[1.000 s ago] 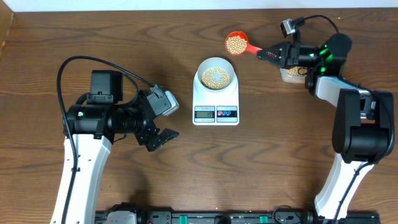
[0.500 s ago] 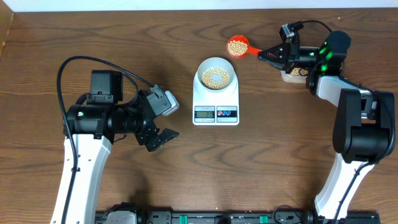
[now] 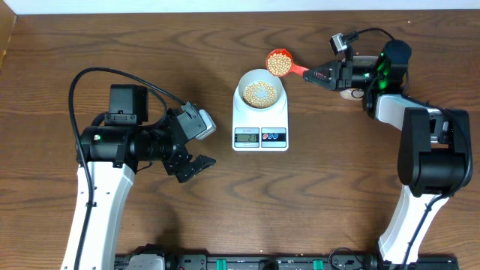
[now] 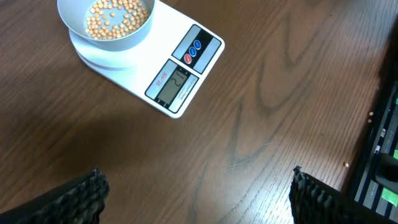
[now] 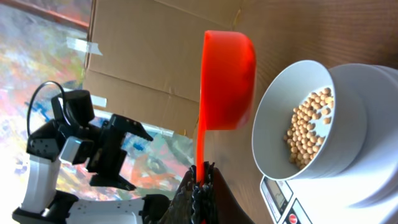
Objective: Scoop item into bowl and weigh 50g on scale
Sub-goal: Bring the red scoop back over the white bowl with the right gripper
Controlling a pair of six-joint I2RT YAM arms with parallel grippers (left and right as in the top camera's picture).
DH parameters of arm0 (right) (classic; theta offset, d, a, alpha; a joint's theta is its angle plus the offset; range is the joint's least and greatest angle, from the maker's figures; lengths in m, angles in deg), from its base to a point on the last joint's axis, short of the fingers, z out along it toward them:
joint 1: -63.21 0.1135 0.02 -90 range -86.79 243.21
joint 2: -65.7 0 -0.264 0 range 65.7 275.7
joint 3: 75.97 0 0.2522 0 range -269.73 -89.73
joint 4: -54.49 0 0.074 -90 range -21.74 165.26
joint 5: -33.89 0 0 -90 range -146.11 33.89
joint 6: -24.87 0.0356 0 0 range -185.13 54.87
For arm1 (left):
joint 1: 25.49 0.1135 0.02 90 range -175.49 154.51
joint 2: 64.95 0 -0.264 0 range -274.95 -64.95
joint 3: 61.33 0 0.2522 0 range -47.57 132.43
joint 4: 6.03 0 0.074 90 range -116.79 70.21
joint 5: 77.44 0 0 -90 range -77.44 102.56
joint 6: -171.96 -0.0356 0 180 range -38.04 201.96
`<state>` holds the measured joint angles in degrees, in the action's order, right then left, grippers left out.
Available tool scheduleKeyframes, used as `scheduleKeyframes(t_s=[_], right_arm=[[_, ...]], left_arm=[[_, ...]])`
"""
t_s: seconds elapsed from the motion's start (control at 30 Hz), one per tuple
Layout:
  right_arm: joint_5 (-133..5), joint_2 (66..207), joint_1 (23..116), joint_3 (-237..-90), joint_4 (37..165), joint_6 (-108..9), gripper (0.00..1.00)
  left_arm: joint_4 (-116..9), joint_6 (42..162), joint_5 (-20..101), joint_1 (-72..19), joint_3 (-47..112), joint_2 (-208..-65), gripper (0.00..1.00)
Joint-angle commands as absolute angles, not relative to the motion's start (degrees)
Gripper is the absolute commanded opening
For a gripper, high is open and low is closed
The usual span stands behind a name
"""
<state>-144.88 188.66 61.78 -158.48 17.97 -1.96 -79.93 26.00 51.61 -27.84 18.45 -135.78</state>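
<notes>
A: layout?
B: dark brown wooden table [image 3: 315, 202], one arm at each side. The flat white rectangular scale [image 3: 260, 136] sits mid-table with its display edge toward the arm bases. Digits read about 21.
A: grippers?
B: left gripper [image 3: 195, 168] is well above bare table, front-left of the scale, jaws spread wide with nothing in them. right gripper [image 3: 316, 75] is pinched tight on the handle of a red plastic scoop [image 3: 280, 62].
A: bowl?
B: small round pale blue-white bowl [image 3: 241, 88], upright, centred on the scale.
A: and the fill?
B: small round tan-yellow beans [image 3: 260, 92] cover the bowl's floor, well below the rim. More fill the scoop, which is held just beyond the bowl's far-right rim.
</notes>
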Motion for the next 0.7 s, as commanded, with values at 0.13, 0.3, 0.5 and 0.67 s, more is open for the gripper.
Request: scheduleKeyframes(t_s=[0.13,0.3,0.5,0.67], right_arm=[[-145.47,188.72,63.31,-158.24,24.25,-18.76,0.01],[-145.45,188.72,63.31,-158.24,27.24,-26.19,0.01],[-144.92,188.72,63.31,-158.24,28.90,-34.04,0.01],[-144.47,188.72,63.31,-158.24,28.90,-37.19,0.01]], left_arm=[[-80.12,25.21,51.76,-27.64,19.37,-136.00,0.95],[-80.12,25.21,51.74,-27.64,19.37,-136.00,0.95],[-80.12,25.21,51.74,-27.64,19.37,-136.00,0.95],[-80.12,25.21,51.76,-27.64,19.37,-136.00,0.95]])
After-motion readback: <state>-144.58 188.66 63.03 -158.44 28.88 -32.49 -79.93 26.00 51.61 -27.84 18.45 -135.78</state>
